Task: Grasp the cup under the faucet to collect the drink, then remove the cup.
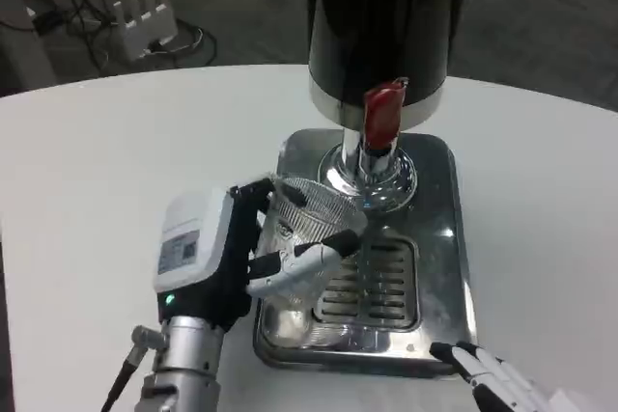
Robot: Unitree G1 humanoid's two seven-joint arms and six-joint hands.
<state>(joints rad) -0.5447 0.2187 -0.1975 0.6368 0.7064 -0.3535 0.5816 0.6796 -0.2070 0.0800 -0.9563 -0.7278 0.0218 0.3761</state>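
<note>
While I looked down through the head view, my left hand [227, 258] was wrapped around the clear ribbed cup [307, 229], fingers curled across its front, at the lower middle of the frame. I held the cup tilted, over the left edge of the steel drip tray [439, 238], left of and below the red faucet lever [382, 115] on the black dispenser [386, 16]. My right hand [492, 378] showed at the lower right, fingertips just beside the tray's near corner on the white bench [97, 161], holding nothing; whether it was spread or curled I could not tell. I judged myself still bringing the cup in: next I had to level it and slide it right, beneath the spout, before any drink was drawn.
</note>
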